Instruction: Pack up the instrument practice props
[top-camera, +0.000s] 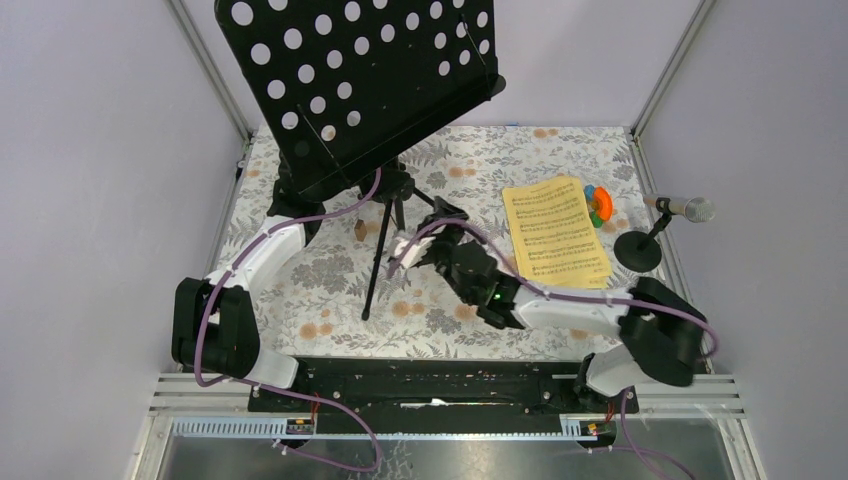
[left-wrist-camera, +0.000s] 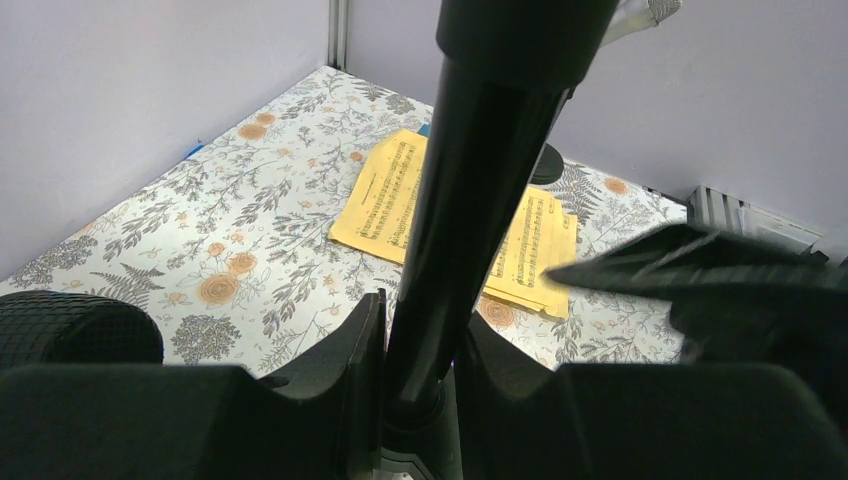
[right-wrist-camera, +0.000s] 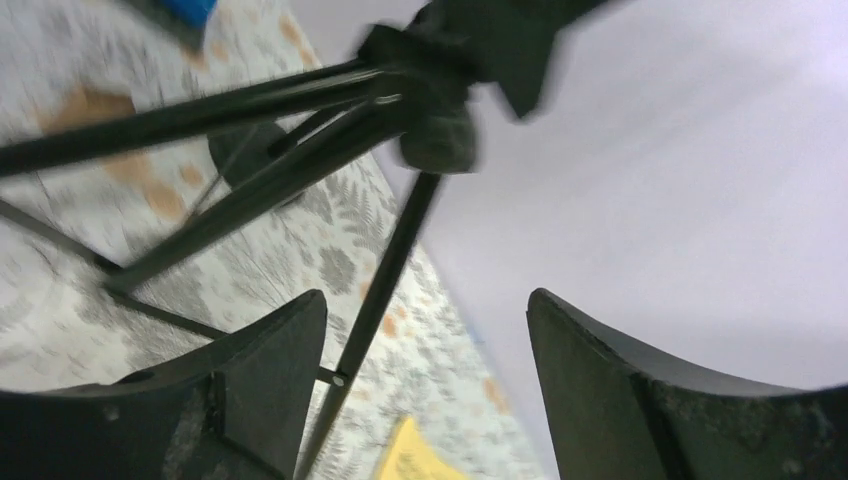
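Observation:
The black perforated music rack stands at the back left on tripod legs. My left gripper is shut on the stand's black pole; in the top view the rack hides it. My right gripper is open beside the tripod hub, with one thin leg between its fingers, close to the left one. Yellow sheet-music pages lie flat at the right, also in the left wrist view. A silver microphone sits on a disc-based post at the far right. The black microphone is not clearly in view.
A small orange-green-blue toy lies by the pages' far corner. A small brown block lies by the tripod. A dark disc shows behind the legs. A black mesh-textured round thing is close at the left wrist view's lower left. Walls enclose three sides.

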